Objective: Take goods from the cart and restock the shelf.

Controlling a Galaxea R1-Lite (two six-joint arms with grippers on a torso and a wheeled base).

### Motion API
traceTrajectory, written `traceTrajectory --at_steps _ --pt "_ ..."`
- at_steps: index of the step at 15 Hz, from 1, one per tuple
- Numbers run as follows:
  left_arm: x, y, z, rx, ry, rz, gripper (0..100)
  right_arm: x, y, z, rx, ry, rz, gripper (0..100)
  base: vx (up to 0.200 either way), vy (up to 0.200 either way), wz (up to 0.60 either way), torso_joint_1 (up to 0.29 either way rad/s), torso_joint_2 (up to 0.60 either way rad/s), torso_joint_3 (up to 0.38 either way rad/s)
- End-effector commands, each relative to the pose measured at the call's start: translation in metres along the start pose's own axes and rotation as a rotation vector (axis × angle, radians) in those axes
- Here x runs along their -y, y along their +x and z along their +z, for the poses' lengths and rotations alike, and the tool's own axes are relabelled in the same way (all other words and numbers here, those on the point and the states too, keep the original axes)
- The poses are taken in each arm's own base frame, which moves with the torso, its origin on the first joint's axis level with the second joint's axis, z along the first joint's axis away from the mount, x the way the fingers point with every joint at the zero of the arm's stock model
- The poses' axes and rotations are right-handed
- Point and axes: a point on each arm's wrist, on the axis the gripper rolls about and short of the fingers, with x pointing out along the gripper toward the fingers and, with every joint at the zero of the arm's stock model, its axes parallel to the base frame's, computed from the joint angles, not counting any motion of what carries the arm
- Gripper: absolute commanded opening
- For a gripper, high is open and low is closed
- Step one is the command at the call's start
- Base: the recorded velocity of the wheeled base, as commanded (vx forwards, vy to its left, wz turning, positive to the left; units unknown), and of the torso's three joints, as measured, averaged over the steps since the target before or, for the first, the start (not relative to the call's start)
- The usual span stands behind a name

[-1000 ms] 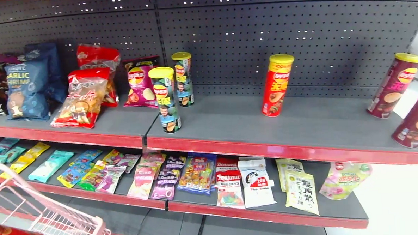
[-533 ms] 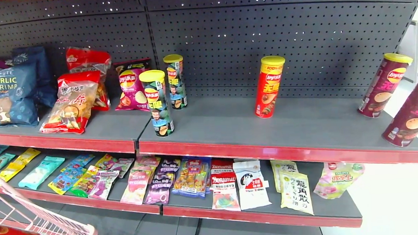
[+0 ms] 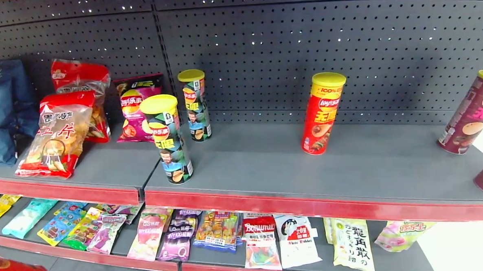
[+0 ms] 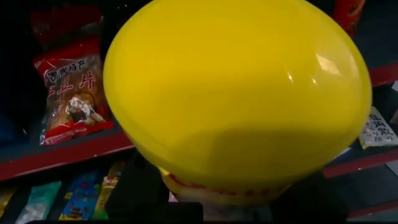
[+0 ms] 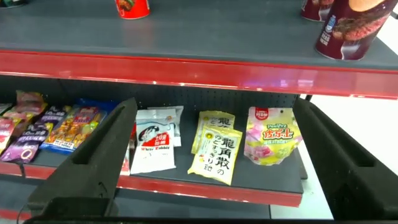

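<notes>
Holding a red chip can (image 4: 236, 93) with a yellow lid, our left claw (image 4: 229, 191) is closed around it, low on our left. Our right claw (image 5: 214, 102) is wide open and empty. Farther off, a second red can (image 3: 323, 113) stands on the shelf (image 3: 267, 171).

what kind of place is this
Probably a shop's snack aisle: a red-edged shelf backed with pegboard, chip cans standing upright on it, and candy packets laid in rows on the tier below.

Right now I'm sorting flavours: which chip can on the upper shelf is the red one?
The red can standing alone mid-shelf. Left of it, the front can and back can are green-patterned; the right-end cans are maroon.
</notes>
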Motion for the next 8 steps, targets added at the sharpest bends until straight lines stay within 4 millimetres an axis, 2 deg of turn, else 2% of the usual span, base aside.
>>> traceTrajectory --at_steps 1,5,6,7,8 --pt "0.001 -0.004 -0.003 0.015 0.002 0.002 0 0.0 0.0 0.0 -0.001 -0.003 0.005 100 0.0 0.0 0.0 0.0 0.0 0.0" --pt "0.007 -0.015 -0.027 0.024 0.016 0.023 0 0.0 0.001 0.0 -0.011 -0.005 0.01 100 0.0 0.0 0.0 0.0 0.0 0.0" --pt "0.009 -0.017 -0.034 0.022 0.014 0.032 0 -0.001 -0.001 0.011 0.025 -0.012 0.047 100 0.0 0.0 0.0 0.0 0.0 0.0" --pt "0.01 -0.019 -0.038 0.027 0.017 0.033 0 -0.002 0.002 0.06 0.017 -0.001 0.116 100 0.0 0.0 0.0 0.0 0.0 0.0" --pt "0.01 -0.018 -0.041 0.01 0.015 0.031 0 -0.003 0.017 0.089 -0.024 0.04 0.145 100 0.0 0.0 0.0 0.0 0.0 0.0"
